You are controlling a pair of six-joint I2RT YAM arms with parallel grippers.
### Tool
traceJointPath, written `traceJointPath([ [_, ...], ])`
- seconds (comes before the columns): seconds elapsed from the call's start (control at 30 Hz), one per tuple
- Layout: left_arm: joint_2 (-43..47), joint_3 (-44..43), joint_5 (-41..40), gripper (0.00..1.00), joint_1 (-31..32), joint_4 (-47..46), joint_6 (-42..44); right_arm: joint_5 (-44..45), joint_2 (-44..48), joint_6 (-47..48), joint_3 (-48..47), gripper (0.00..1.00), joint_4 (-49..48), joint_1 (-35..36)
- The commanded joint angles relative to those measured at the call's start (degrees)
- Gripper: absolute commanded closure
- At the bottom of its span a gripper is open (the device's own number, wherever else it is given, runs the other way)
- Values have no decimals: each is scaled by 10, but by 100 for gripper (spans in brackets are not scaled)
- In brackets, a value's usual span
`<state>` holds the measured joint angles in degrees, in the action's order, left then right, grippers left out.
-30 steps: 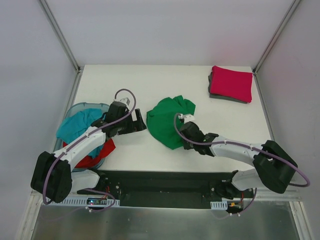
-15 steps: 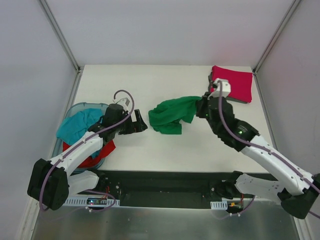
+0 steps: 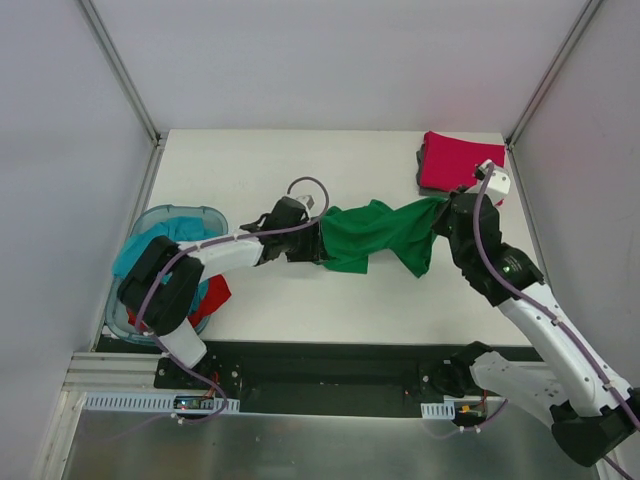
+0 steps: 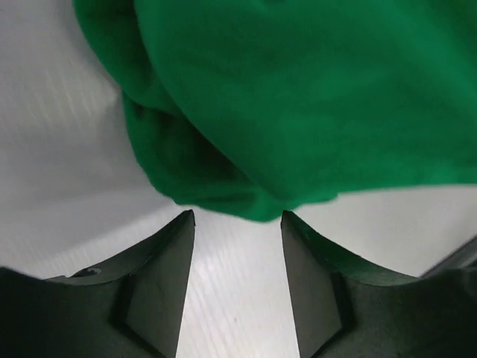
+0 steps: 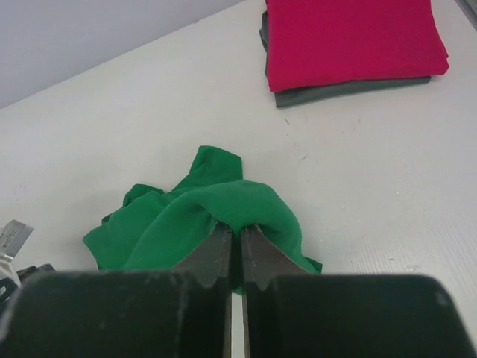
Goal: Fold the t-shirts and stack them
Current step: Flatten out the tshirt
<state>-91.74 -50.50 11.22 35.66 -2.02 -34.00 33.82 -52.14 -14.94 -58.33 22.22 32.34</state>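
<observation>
Top external: right gripper [image 3: 446, 207] pinched shut on green t-shirt [image 3: 375, 235] corner, probably to stretch it flat over bench [image 3: 300, 170]; left gripper [image 3: 318, 245] part-open at opposite edge, nothing clamped.

A white table [image 3: 300, 170] is sitting in soft, even light, pale walls [image 3: 330, 60] rising behind and beside it, metal posts [image 3: 124, 75] standing at its far corners, a steel sheet [image 3: 330, 450] lying at its near edge

White table [image 3: 300, 170] (tub [image 3: 176, 210], shirt stack [image 3: 460, 168])
</observation>
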Motion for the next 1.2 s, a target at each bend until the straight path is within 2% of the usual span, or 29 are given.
traceJointPath([
  [0.0, -61, -54, -45, 53, 0, 0, -22, -19, 38, -9, 11, 99, 0, -26],
  [0.17, -114, -91, -60, 61, 5, 16, -21, -23, 68, 0, 27, 99, 7, -53],
  [0.2, -125, -101, -72, 67, 6, 18, -23, -27, 71, 0, 31, 99, 7, -60],
  [0.23, -134, -111, -76, 80, 6, 36, -22, -31, 76, 0, 35, 99, 7, -63],
  [0.27, -138, -120, -80, 100, 7, 40, -19, -38, 78, 1, 37, 99, 6, -68],
  [0.33, -134, -137, -101, 100, 6, 57, -10, -46, 83, 6, 41, 99, 9, -73],
  [0.43, -69, -159, -204, 100, 6, 109, 17, -43, 93, 22, 31, 99, 23, -83],
  [0.53, 35, -171, -305, 100, 6, 142, 59, -26, 119, 46, 13, 99, 34, -86],
  [0.63, 148, -187, -347, 100, 6, 156, 103, -19, 145, 63, -17, 99, 56, -87],
  [0.83, 316, -268, -343, 100, 13, 207, 184, -78, 182, 66, -128, 99, 145, -87],
  [0.97, 405, -326, -267, 100, 16, 221, 197, -174, 196, 73, -225, 99, 190, -87],
  [1.07, 439, -365, -207, 100, 16, 227, 195, -249, 192, 73, -297, 99, 214, -87],
  [1.17, 443, -400, -197, 100, 16, 236, 201, -282, 180, 75, -344, 99, 223, -88],
])
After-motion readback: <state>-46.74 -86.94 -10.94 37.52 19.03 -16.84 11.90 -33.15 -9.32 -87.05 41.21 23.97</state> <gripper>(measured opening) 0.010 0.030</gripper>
